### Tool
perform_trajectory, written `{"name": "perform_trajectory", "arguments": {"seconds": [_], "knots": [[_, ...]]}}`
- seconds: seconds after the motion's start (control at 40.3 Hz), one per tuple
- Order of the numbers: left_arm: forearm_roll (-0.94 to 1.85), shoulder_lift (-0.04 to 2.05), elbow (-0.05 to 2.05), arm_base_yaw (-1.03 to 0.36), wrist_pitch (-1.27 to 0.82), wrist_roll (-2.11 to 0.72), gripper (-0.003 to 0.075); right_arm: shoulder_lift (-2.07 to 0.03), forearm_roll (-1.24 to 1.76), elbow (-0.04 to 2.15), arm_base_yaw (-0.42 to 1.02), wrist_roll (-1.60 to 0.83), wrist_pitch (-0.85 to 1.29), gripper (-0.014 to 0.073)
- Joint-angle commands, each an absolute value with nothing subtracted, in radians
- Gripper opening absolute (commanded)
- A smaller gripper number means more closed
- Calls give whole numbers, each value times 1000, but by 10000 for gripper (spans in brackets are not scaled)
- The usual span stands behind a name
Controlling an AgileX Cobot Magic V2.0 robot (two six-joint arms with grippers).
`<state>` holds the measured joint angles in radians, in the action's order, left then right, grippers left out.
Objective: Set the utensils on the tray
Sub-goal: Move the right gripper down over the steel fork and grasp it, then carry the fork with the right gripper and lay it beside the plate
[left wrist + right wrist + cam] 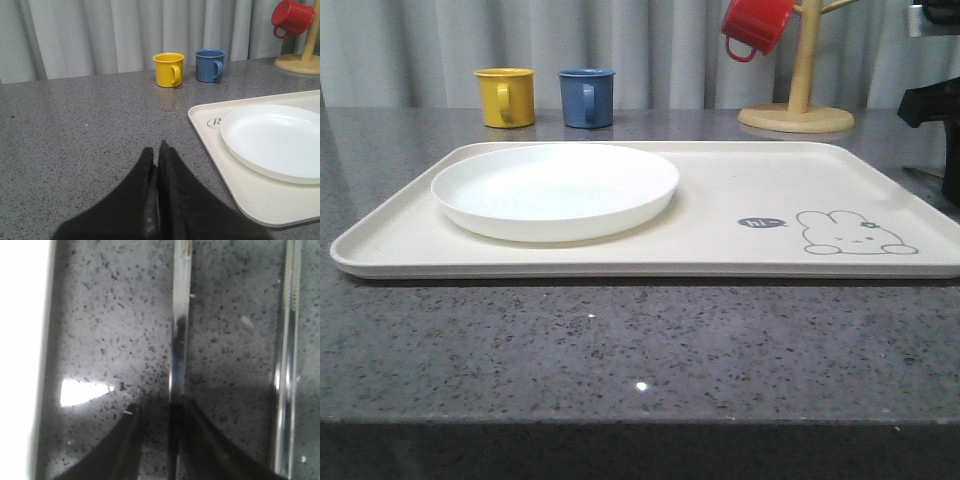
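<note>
Right fingers (131,416) round blurred utensil handle (179,340), ends cut off, 2nd utensil (286,365) beside

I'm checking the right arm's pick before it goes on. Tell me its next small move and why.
Probably close the jaws, then lift. In the right wrist view the right gripper straddles a slim silver utensil handle lying on the grey countertop, a finger at each side. Whether they already pinch it is unclear. A second utensil lies apart, alongside. The tray holds just a white plate.

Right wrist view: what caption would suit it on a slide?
Right gripper closing around a slim silver utensil lying on the speckled counter.
</note>
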<state>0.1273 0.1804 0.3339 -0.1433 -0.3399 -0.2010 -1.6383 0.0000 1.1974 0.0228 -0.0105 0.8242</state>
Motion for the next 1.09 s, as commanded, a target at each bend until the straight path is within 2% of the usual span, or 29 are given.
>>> {"name": "perform_trajectory", "arguments": {"seconds": [0.0,0.124,0.372,0.62,0.893,1.066], "knots": [[141,190,359,-148,-252,-195,-18,-1608,-8,1226,20,-20,810,98],[141,190,359,-148,-252,-195,-18,-1607,-9,1227,20,-20,819,-12],[141,190,359,-148,-252,-195,-18,-1536,0,1286,41,6,903,-3],[141,190,359,-148,-252,-195,-18,-1497,-67,1442,229,211,1067,-3],[141,190,359,-148,-254,-195,-18,-1568,-80,1534,459,373,1064,-3],[141,190,359,-148,-256,-195,-18,-1660,-69,1584,507,460,1046,-3]]}}
